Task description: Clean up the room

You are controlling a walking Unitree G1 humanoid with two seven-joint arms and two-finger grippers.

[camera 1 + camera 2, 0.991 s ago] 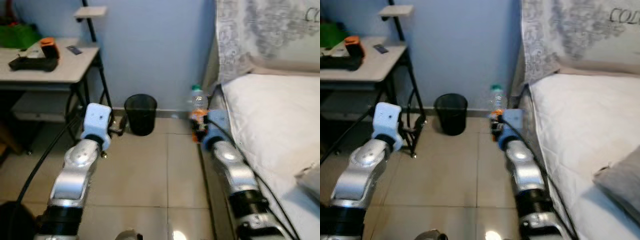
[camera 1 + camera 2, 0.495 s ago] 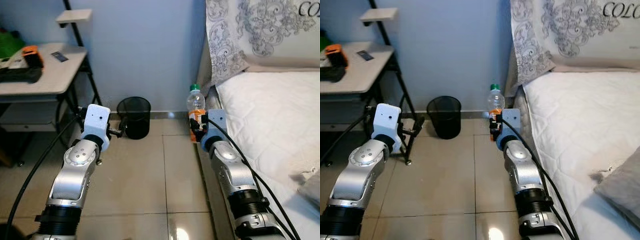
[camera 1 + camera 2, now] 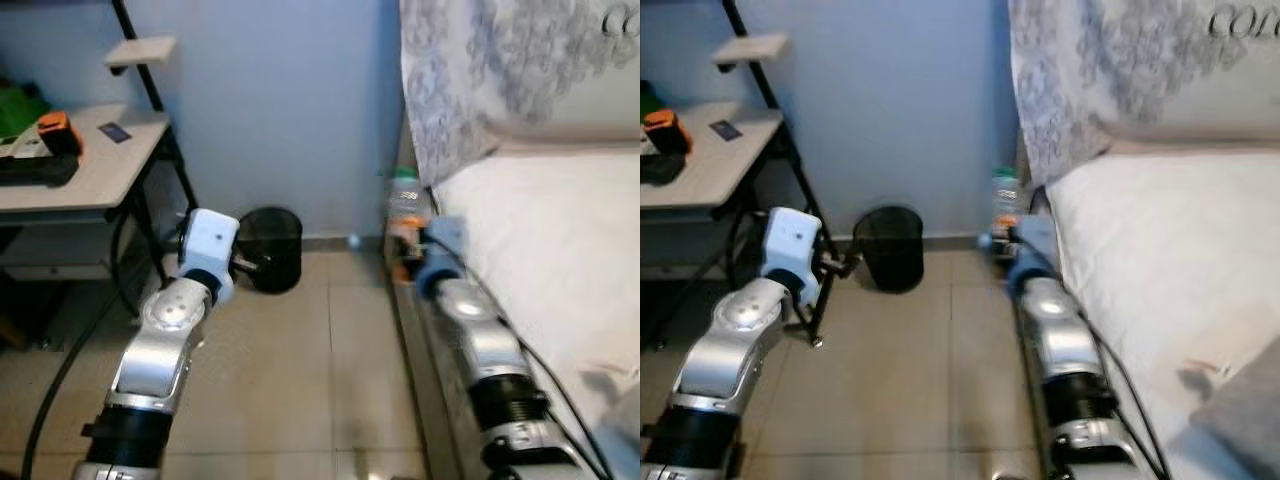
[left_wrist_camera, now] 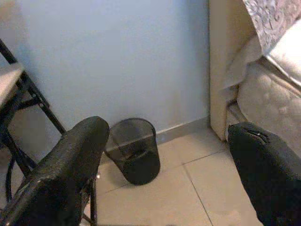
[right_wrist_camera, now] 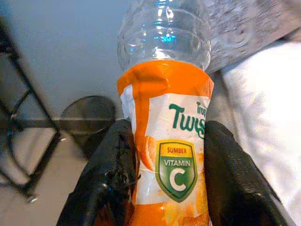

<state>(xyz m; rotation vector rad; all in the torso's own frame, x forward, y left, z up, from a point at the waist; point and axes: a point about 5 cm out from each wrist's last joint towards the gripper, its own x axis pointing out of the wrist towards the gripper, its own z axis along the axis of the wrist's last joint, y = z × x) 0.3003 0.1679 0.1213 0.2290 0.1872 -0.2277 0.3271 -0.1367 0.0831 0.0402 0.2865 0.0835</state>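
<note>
Since the earlier frame the head camera has swung, so the bin [image 3: 270,250] now sits just beyond the left end effector [image 4: 164,174], whose fingers [image 4: 70,165] are spread wide and empty. Right end effector [image 5: 162,174] clamps the bottle [image 5: 164,122] by its orange label, long axis upright, cap end up, beside the bed [image 3: 560,230]. Bin lies ahead and to the left of the bottle, mouth up, against the wall; the left arm is nearer it, but the right carries the load.

Head and wrist views toward bin [image 4: 134,150]
</note>
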